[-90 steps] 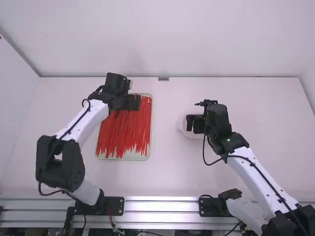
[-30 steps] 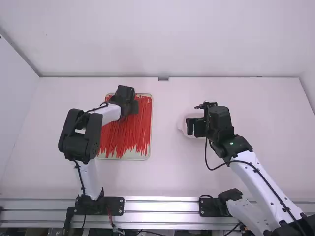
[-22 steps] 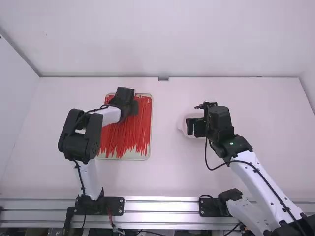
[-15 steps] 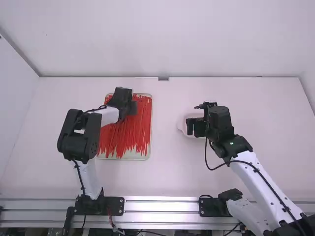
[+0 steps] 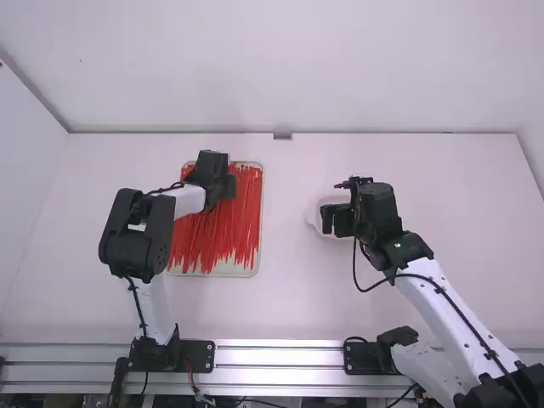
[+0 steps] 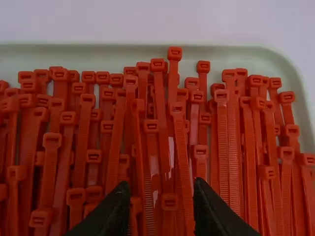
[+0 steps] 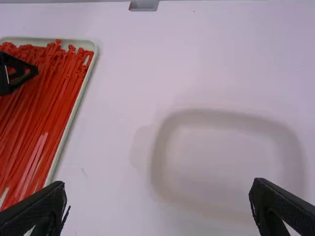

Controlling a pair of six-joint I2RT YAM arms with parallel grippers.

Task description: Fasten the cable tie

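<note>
A heap of red cable ties (image 5: 223, 219) (image 6: 162, 142) (image 7: 34, 98) fills a pale tray (image 5: 257, 223) (image 6: 275, 56) left of the table's middle. My left gripper (image 5: 217, 183) (image 6: 160, 199) hovers low over the far end of the ties, open, its fingertips straddling a few tie heads. My right gripper (image 5: 338, 219) (image 7: 162, 216) stands wide open above a white shallow dish (image 5: 318, 217) (image 7: 224, 160), with nothing between its fingers.
The white dish lies right of the middle of the white table (image 5: 408, 178). A small grey bracket (image 5: 282, 135) (image 7: 143, 6) sits at the table's far edge. White walls close off the back and left side.
The left arm has folded back so its gripper sits lower over the far end of the ties, then shifted slightly. The right arm has barely moved.
</note>
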